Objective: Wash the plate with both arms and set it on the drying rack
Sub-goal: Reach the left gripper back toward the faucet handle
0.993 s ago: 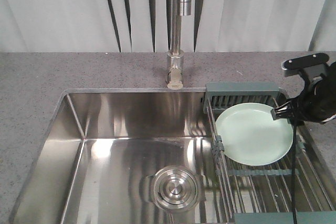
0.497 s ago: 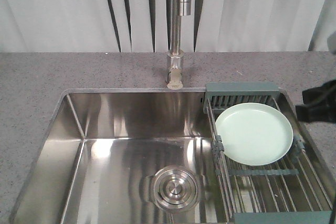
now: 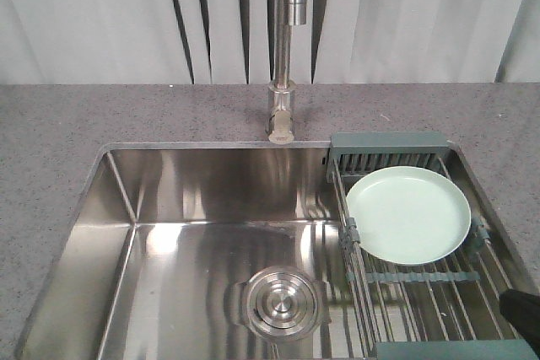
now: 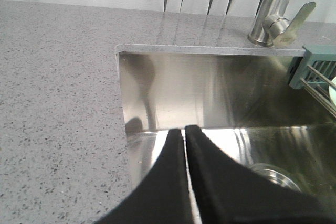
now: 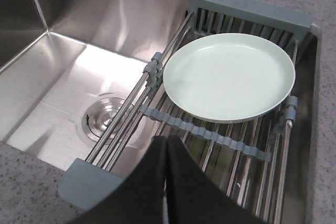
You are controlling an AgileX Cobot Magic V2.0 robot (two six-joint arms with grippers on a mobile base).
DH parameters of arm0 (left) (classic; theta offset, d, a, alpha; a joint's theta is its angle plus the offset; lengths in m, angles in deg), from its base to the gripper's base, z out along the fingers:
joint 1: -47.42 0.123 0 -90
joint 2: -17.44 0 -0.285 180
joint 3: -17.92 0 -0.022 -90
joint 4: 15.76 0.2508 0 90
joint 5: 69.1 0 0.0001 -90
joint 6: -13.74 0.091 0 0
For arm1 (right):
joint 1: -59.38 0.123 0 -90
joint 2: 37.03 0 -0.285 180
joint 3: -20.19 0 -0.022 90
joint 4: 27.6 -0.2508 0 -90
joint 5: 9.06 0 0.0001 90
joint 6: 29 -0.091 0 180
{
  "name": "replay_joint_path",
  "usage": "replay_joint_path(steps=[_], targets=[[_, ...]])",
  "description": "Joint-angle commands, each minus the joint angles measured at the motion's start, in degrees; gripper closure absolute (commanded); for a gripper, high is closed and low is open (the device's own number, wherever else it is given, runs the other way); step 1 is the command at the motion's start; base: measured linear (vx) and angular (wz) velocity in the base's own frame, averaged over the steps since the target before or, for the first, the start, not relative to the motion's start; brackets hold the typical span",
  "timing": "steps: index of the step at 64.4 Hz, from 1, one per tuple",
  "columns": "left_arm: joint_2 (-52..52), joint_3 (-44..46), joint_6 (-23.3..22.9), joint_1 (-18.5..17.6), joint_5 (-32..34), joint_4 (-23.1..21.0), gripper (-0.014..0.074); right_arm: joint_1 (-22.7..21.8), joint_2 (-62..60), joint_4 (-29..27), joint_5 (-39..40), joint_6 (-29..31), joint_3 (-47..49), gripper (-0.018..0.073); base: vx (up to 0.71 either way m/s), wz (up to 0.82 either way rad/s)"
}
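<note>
Grey bench [image 3: 126, 115], steel sink [image 3: 194, 233]: your plate [image 3: 408, 213] lies flat on the rack [image 3: 422, 280], untouched by either arm.
Both sets of jaws are clenched on nothing; the right gripper [image 5: 167, 145] is raised near the rack's front right corner, the left gripper [image 4: 185, 132] in front of the sink. Push the plate and you risk sliding it off the bars.

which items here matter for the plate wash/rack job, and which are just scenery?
Job items:
plate, lying flat on the rack
drying rack, across the sink's right end
left gripper, shut, empty
right gripper, shut, empty

Scenery:
sink
faucet
drain strainer
countertop
curtain
</note>
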Motion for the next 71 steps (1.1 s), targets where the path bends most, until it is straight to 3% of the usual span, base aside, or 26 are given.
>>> replay_joint_path(steps=[1,11,28,43,56,62,71], targets=[[0.5,1.7,-0.2,-0.1,3.4,-4.1,0.0603,-0.1,-1.3,-1.3,4.4,0.8,-0.6,0.0568,0.0,0.0],[0.5,6.3,0.0,-0.2,3.2,-12.8,0.0603,-0.1,-1.6,-1.3,4.7,0.7,-0.7,0.0568,0.0,0.0],[8.7,21.8,3.3,-0.2,1.0,-12.9,0.0603,-0.1,-1.6,-1.3,5.3,0.6,-0.7,0.0568,0.0,0.0],[28.3,35.5,3.3,-0.3,-7.3,-12.9,0.0603,-0.1,-1.6,-1.3,5.2,0.4,-0.7,0.0568,0.0,0.0],[44.2,45.5,4.8,-2.9,-13.4,-13.6,0.0603,-0.1,-1.6,-1.3,5.0,0.4,-0.7,0.0568,0.0,0.0],[51.3,50.1,8.9,-5.0,-16.4,-18.0,0.0603,-0.1,-1.6,-1.3,5.0,0.4,-0.7,0.0568,0.0,0.0],[61.7,56.5,18.6,-7.3,-21.1,-29.7,0.0603,-0.1,-1.6,-1.6,5.0,0.4,-0.7,0.0568,0.0,0.0]])
